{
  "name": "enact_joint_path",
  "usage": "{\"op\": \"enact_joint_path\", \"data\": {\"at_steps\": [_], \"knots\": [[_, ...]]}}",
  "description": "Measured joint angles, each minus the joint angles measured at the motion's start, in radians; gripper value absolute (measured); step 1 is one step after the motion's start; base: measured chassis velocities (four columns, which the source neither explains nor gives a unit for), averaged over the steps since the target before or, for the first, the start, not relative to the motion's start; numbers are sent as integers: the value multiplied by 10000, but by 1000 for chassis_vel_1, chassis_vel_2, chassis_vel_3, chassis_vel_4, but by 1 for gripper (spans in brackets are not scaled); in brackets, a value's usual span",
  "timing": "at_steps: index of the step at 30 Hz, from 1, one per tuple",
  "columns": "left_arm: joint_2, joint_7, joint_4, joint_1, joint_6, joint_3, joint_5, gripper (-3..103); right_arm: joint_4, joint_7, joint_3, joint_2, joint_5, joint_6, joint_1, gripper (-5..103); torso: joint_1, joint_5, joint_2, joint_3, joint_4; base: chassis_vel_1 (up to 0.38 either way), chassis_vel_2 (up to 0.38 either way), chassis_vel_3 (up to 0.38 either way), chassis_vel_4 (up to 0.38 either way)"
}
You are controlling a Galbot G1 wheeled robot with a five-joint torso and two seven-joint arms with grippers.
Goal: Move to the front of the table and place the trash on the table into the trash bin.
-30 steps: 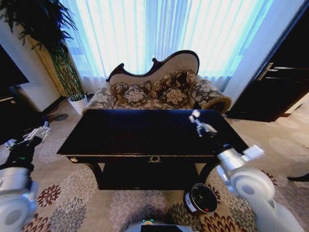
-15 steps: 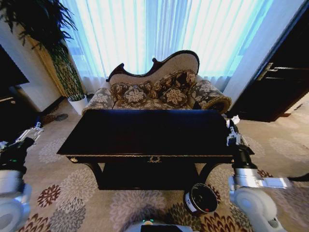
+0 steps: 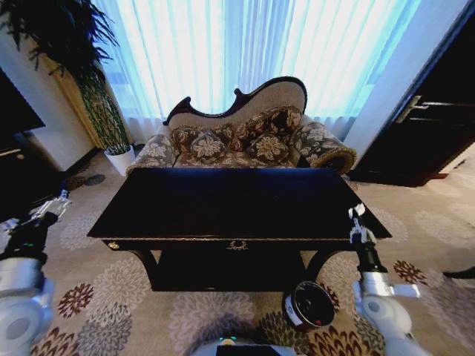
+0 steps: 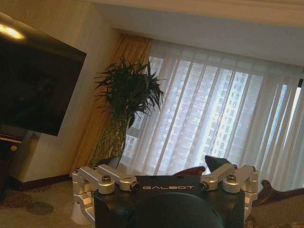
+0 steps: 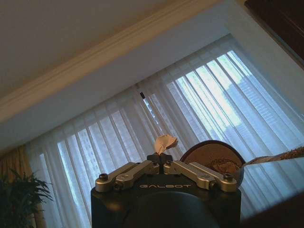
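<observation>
Dark table, paper scrap in right gripper.

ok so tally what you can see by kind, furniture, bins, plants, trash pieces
table: 1
sofa: 1
trash bin: 1
potted plant: 1
paper scrap: 1, pinched in the right gripper
total: 5

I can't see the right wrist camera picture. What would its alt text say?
The right gripper, seen from behind and pointing upward, has its fingers shut on a small white paper scrap. Behind it are sheer curtains over a bright window, a ceiling moulding, and the curved top of a sofa back.
</observation>
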Motion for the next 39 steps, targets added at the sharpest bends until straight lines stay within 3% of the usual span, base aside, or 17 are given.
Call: {"op": "enact_joint_path", "data": {"at_steps": [4,5,7,11,12,21,25,27,30,32,36,38,39], "knots": [[16,33,242,-79,-54,296,340,100,-838,-1230,259,106,630,-200,115,0,1,-1,-1,0,0,0,0,0,0],[16,33,242,-79,-54,296,340,100,-838,-1230,259,106,630,-200,115,0,1,-1,-1,0,0,0,0,0,0],[15,41,348,-121,-69,411,426,100,-1523,-2131,393,131,845,-405,262,0,0,-3,-1,0,0,0,0,0,0],[14,47,449,-157,-87,493,471,100,-2384,-3041,458,116,812,-530,337,0,0,0,-1,0,0,0,0,0,0],[16,51,503,-170,-95,523,476,100,-2819,-3607,559,94,796,-754,359,0,0,2,-1,0,-1,0,0,0,0],[59,74,694,-177,-146,584,550,100,-4077,-4912,1271,-436,1157,-1676,363,0,0,-2,-1,0,1,0,0,0,0],[10,78,620,-168,-149,642,575,100,-5553,-5494,1006,-679,40,-1712,607,0,0,-1,-1,0,-4,0,0,0,0],[0,78,594,-161,-148,643,577,100,-5843,-5491,872,-697,-204,-1636,711,0,0,-1,-1,-1,-3,0,0,0,0],[-53,79,468,-73,-149,558,567,100,-7176,-4981,94,-654,-1905,-1043,1297,0,1,1,0,0,-1,0,0,0,0],[-56,79,444,-53,-149,521,556,100,-7373,-4763,-46,-636,-2219,-893,1407,0,0,-1,-1,0,-2,0,0,0,0],[14,79,324,56,-150,177,361,100,-9165,-2316,-1326,-618,-5441,240,2341,0,0,-2,-1,0,0,0,0,0,0],[37,80,322,66,-150,134,335,100,-9396,-2001,-1539,-619,-5775,333,2475,0,0,-2,0,0,-1,0,0,0,0],[87,80,319,83,-151,38,286,100,-9881,-1217,-2114,-586,-6351,462,2788,0,0,-1,-1,0,0,0,0,0,0]]}}
